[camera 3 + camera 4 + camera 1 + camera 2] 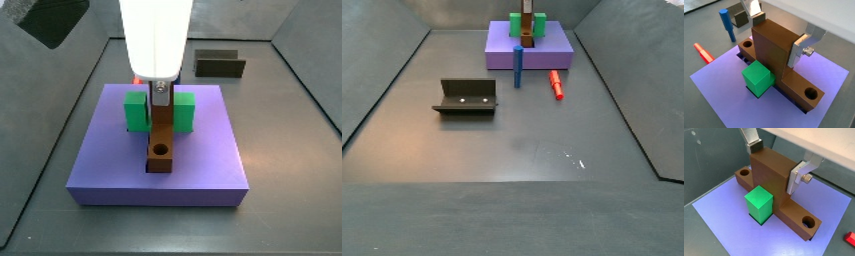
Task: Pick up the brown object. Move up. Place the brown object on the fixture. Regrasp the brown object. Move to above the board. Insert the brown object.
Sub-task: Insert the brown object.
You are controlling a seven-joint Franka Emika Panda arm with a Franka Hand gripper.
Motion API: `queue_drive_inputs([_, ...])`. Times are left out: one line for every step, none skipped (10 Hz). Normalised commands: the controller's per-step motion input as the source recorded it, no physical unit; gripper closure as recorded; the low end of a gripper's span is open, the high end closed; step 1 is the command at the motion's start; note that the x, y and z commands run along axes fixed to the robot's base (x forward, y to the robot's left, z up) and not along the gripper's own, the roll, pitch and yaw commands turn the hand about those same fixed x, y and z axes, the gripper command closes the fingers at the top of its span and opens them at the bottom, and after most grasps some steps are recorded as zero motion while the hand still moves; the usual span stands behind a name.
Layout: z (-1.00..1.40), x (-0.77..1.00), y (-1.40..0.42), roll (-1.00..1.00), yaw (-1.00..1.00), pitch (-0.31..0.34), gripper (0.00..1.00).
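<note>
In both wrist views the gripper (777, 32) is clenched on the raised middle of the brown object (784, 195), fingers (799, 178) touching its sides. The bar lies in the board (201, 165) groove at frame centre.

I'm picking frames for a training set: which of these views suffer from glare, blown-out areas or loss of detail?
In a side view the arm above the end effector is blown out to white. In the far side view there is faint glare on the floor, and the brown object on the board is too small for detail. Both wrist views are evenly lit and fairly sharp, with the fingers readable.
</note>
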Motion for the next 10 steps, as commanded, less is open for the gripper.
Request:
queue_drive_inputs([-0.17,0.01,0.00,0.14,0.00,0.000,1.00])
queue_drive_inputs([-0.11,0.00,0.00,0.17,0.00,0.000,1.00])
queue_drive_inputs([-0.09,0.00,0.00,0.21,0.09,0.000,1.00])
queue_drive_inputs([-0.11,0.05,0.00,0.16,0.14,0.000,1.00])
queue_drive_inputs([-0.16,0.10,0.00,0.08,0.04,0.000,1.00])
queue_drive_inputs([-0.25,0.04,0.00,0.05,0.00,0.000,1.00])
queue_drive_inputs([-0.30,0.00,0.00,0.04,0.00,0.000,1.00])
queue_drive_inputs([-0.34,0.00,0.00,0.05,-0.01,0.000,1.00])
queue_drive_inputs([-0.29,0.00,0.00,0.04,-0.03,0.000,1.00])
queue_drive_inputs([-0.09,-0.21,0.00,0.03,0.03,0.000,1.00])
